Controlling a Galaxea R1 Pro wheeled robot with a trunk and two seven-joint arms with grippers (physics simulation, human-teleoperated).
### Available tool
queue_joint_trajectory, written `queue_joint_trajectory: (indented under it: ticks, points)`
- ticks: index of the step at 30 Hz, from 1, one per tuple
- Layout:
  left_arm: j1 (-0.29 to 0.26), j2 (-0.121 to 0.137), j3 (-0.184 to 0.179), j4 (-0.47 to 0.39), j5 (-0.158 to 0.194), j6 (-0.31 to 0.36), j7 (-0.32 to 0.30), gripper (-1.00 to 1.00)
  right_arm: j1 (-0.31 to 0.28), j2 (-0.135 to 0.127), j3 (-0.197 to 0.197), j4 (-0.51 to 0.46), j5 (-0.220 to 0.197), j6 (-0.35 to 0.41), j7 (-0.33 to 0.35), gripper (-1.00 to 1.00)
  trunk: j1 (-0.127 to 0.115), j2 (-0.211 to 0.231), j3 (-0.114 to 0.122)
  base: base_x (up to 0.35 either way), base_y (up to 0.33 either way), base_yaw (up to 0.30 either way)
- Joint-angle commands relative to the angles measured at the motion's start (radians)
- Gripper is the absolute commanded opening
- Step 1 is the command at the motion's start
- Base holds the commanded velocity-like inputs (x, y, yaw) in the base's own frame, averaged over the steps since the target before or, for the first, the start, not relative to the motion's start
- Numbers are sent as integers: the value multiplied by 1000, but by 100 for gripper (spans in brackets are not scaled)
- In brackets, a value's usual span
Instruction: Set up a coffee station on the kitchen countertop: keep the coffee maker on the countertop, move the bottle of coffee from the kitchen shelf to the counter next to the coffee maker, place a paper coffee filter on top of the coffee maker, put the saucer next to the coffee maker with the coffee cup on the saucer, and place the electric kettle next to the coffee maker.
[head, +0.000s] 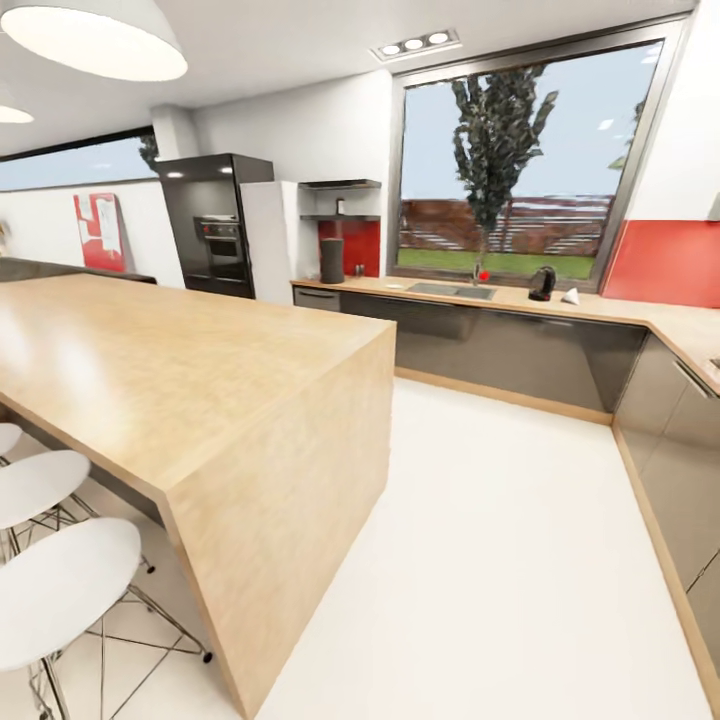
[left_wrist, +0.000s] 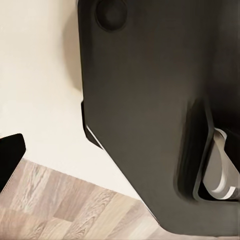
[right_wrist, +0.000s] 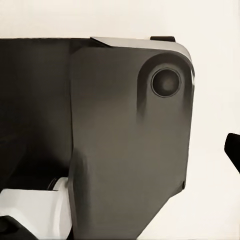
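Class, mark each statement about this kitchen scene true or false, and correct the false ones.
1. A dark kettle stands on the counter under the big window. True.
2. The sink is set into the wooden island. False: it is in the far counter below the window; the island top is bare wood.
3. White stools stand beside the island. True.
4. The built-in oven sits in a red cabinet. False: its tall cabinet is black.
5. The floor is dark tile. False: it is white.
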Motion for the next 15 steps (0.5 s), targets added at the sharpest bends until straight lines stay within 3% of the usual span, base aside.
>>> queue_joint_trajectory:
  ticks: [1, 15]
  points:
    - [0, 0, 0, -1, 0, 0, 0, 100, -1, 0, 0, 1, 0, -3, 0, 100, -4, 6, 2, 0, 0, -249]
    - [0, 0, -1, -1, 0, 0, 0, 100, -1, 0, 0, 1, 0, -3, 0, 100, -58, 104, 39, 0, 0, -250]
